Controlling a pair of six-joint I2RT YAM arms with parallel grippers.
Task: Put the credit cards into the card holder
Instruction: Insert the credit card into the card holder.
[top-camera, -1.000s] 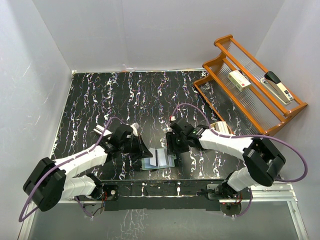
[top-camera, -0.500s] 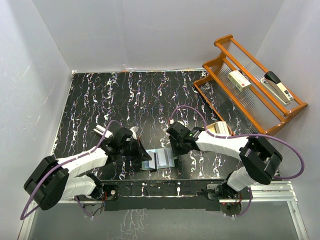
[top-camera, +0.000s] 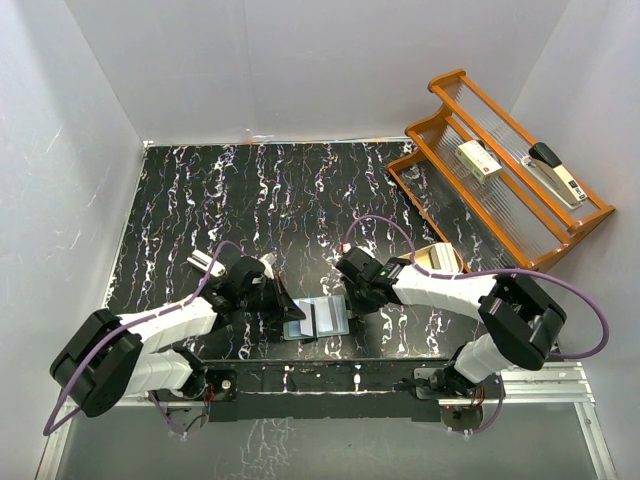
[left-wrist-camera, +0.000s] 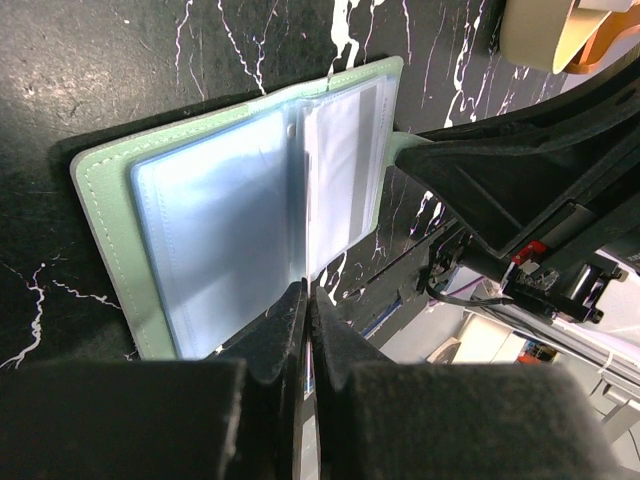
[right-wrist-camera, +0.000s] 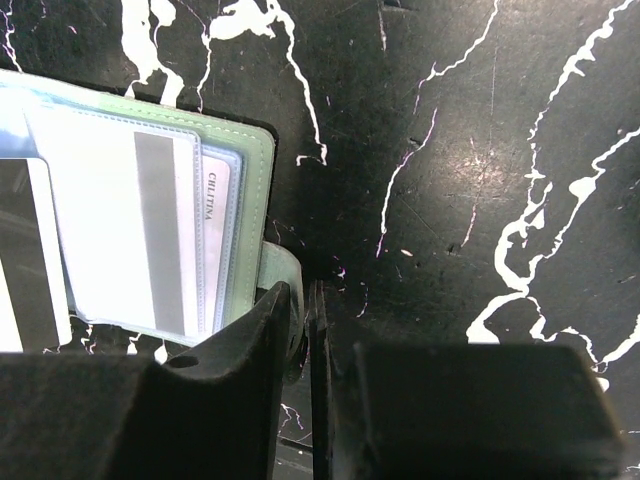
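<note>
Much tighter right gripper (right-wrist-camera: 303, 296) on card holder (right-wrist-camera: 256, 150)

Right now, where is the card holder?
Top view: the card holder lies open near the table's front edge, centre, between the left gripper and right gripper.

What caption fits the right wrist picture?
Right claw pinching the open green card holder by its snap tab.

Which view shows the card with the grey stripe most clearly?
The right wrist view: the striped card lies close and sharp in the card holder. The left wrist view shows it under glare; the top view shows it tiny.
</note>
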